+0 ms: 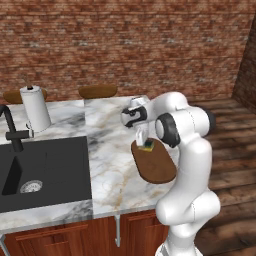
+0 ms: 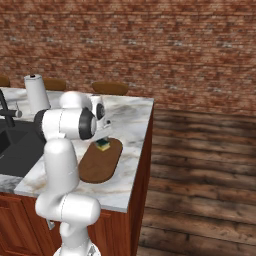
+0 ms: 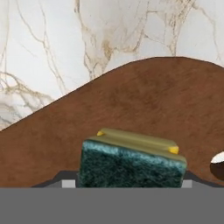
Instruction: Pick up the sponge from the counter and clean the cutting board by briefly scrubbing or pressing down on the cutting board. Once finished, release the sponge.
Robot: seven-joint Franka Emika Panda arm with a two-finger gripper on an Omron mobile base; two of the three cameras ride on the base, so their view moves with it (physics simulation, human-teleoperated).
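The sponge [image 3: 131, 162], yellow with a dark green scrub face, sits between my fingers, so my gripper [image 3: 127, 181] is shut on it. It hangs at the far end of the dark brown oval cutting board [image 3: 131, 100]; whether it presses on the wood I cannot tell. From the left base view my gripper [image 1: 144, 139] points down with the sponge [image 1: 149, 145] at the cutting board [image 1: 157, 166] near the right edge of the counter [image 1: 107, 150]. In the right base view the sponge [image 2: 103, 145] is at the far end of the cutting board [image 2: 99, 166], under my gripper [image 2: 103, 138].
A black sink [image 1: 47, 170] with a dark faucet [image 1: 12, 131] fills the counter's left side. A paper towel roll [image 1: 35, 107] stands behind it. Brown stool seats [image 1: 98, 91] are beyond the counter. The counter edge drops off right of the board to wood floor [image 2: 200, 175].
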